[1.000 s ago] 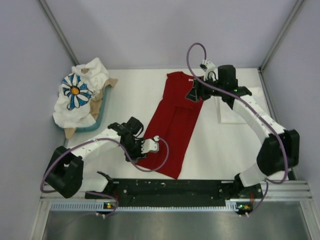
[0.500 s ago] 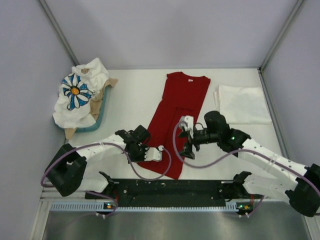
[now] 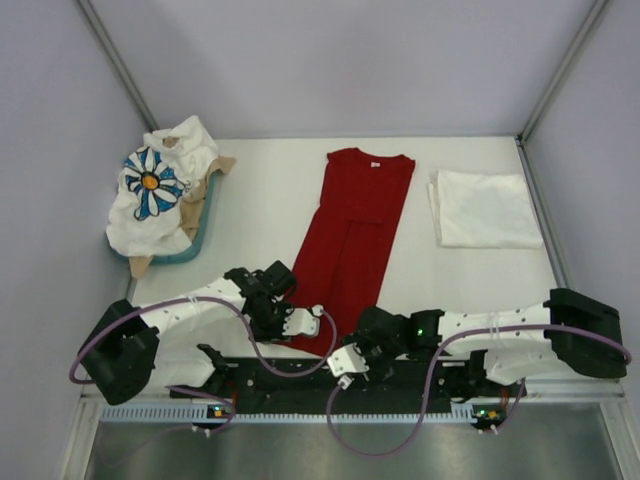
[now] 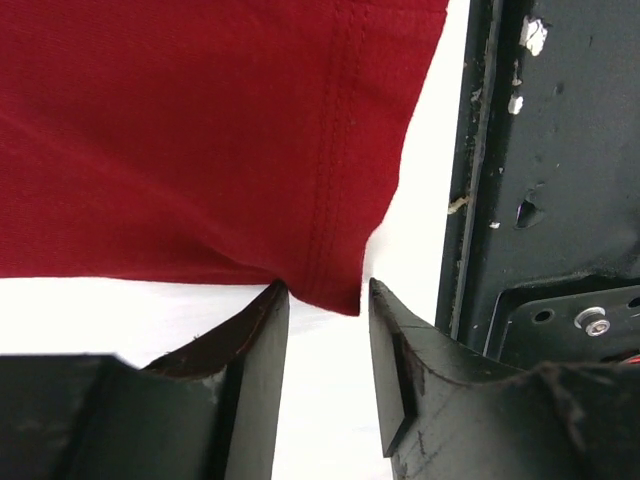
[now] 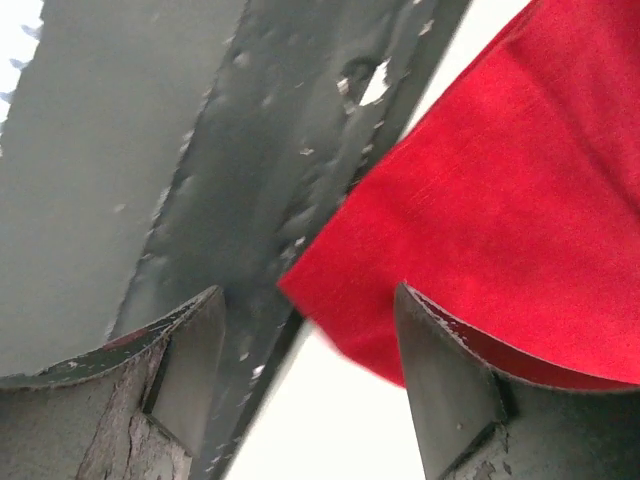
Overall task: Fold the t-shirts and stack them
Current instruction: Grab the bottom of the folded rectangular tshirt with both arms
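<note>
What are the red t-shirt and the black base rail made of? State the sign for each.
Red t-shirt: knit cloth, probably cotton, matte; fine texture and double-stitched hem show.
Black base rail: likely painted metal, dull sheen; pale chips and scratches mark it.

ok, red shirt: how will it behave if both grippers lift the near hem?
Likely floppy: the red shirt lies flat and thin on the table, so it should drape and sag between the left gripper and right gripper. Being thin cloth, it is probably light. The stitched hem corner looks firmer, so it may pinch more securely than plain cloth.
</note>
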You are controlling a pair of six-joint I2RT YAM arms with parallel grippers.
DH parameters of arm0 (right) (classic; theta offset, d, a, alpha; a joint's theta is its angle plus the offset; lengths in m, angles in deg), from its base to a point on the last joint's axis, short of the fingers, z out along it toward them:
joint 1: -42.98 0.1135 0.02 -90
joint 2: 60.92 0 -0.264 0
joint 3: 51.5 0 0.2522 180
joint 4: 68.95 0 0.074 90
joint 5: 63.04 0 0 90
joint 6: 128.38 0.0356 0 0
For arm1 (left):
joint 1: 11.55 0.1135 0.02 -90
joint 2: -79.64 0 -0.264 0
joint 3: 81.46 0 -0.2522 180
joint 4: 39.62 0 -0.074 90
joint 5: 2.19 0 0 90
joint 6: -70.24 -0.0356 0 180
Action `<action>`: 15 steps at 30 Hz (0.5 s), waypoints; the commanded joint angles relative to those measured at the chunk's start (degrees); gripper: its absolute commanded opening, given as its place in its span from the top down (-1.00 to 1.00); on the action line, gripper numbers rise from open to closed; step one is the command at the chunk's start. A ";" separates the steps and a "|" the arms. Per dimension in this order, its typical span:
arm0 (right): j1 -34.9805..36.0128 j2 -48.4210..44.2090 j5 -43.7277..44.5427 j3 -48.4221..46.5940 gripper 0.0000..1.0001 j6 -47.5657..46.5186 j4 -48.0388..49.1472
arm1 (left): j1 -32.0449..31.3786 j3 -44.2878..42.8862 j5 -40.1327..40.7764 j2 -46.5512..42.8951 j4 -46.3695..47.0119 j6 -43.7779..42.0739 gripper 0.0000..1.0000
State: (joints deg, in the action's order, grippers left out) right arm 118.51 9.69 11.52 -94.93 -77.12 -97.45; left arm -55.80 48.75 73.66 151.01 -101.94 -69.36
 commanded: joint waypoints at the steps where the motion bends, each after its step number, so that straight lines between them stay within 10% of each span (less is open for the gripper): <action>1: 2.51 2.60 4.54 -1.79 -0.31 -3.71 7.70 | -0.14 1.40 0.09 -1.50 -1.11 0.03 0.13; 11: 2.96 6.91 8.76 -3.02 0.27 -3.71 2.88 | -0.40 2.54 1.23 1.31 4.34 1.62 0.13; 15: 3.05 7.96 9.99 -4.34 0.76 -2.84 0.25 | -0.92 1.93 0.45 2.19 3.38 1.44 0.55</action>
State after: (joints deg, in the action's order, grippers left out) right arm 121.62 15.24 14.47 -97.22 -78.96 -94.70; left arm -56.02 49.93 75.08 151.19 -100.39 -67.86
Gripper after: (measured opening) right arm 0.245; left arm 0.325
